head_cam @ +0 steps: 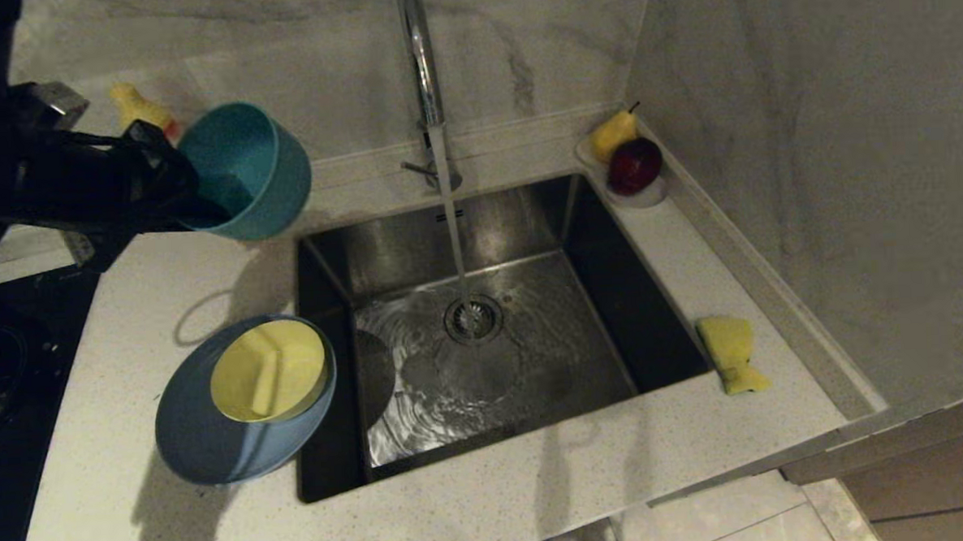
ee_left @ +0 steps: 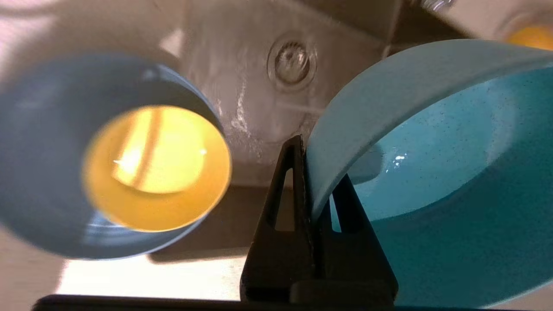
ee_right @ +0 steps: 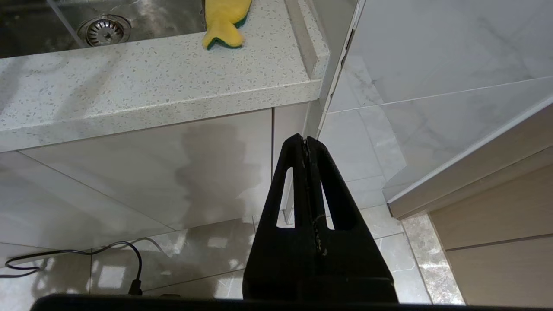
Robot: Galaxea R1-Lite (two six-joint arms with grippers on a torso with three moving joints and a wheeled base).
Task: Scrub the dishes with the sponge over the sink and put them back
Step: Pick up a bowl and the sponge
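No brand, label or readable writing shows on anything before me.

The sink (head_cam: 586,241) fills the middle of the head view, a steel basin set into the pale speckled counter (head_cam: 540,495). Water runs from the tall chrome faucet (head_cam: 422,53) at the upper centre down onto the drain strainer (head_cam: 473,317), spreading in ripples over the floor of the basin.

My left arm comes in from the upper left of the head view, dark and reaching toward the centre. My left gripper (ee_left: 312,181) is clamped on the rim of the teal-blue bowl (head_cam: 254,171), one finger inside the wall and one outside, and the bowl hangs tilted on its side in the air above the counter, upper left of the basin, with its opening toward the camera.

At the lower left of the head view the periwinkle plate (head_cam: 205,445) sits on the counter with its edge overhanging the sink's left rim, and the yellow bowl (head_cam: 268,371) rests in it.

My right gripper (ee_right: 307,149) is parked low, outside the head view; in its wrist view the fingers are pressed together with nothing between them, pointing at the cabinet front and tiled floor below the counter edge.

The sponge (head_cam: 731,352) lies on the counter just right of the sink, yellow side up, creased in the middle.

In the upper right corner of the counter a small clear dish (head_cam: 649,194) holds a yellow pear (head_cam: 612,135) and a dark red fruit (head_cam: 634,165).
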